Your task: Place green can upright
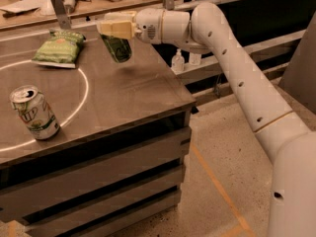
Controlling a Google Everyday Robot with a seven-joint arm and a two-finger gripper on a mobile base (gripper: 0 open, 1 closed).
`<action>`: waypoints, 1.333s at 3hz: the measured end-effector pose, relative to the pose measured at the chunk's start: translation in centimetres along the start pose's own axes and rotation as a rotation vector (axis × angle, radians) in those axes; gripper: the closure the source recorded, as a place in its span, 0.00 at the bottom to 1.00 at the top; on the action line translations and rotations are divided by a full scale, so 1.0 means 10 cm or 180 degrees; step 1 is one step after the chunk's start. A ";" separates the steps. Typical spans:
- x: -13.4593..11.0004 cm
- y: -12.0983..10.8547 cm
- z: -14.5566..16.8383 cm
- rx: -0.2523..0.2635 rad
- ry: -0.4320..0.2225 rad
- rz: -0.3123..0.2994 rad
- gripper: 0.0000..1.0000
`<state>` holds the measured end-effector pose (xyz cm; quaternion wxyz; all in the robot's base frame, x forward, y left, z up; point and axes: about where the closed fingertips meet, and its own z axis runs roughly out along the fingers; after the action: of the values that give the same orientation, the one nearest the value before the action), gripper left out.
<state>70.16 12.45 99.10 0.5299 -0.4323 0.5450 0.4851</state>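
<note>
The green can [118,49] is seen held above the worktop [138,100], near its far right part, with a faint shadow cast on the surface just below it. The can is tilted, its lower end leaning slightly to the right, and no part of it is seen touching the worktop. Its upper end is pinched between the cream-coloured fingers [117,31] of the gripper [113,28], which is reached in from the right by the white arm [232,68].

To the left of the can, a flat light-green chip bag [58,48] is laid on the worktop, well apart from it. A white-and-green 7UP can [35,113] is stood upright near the front left edge. A white circle line [85,90] is drawn on the worktop, with the bag and the 7UP can on its rim.

A small clear bottle [178,61] is seen behind the worktop's right edge.
</note>
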 end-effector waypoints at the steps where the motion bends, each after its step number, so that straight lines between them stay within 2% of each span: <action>1: -0.11 0.01 0.00 0.0049 -0.0130 0.0215 1.00; 3: -0.11 0.13 -0.10 0.0140 -0.0236 0.0756 1.00; 4: 0.07 0.25 -0.23 0.0235 -0.0291 0.1055 1.00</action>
<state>67.26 10.64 98.53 0.4825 -0.2943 0.6016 0.5645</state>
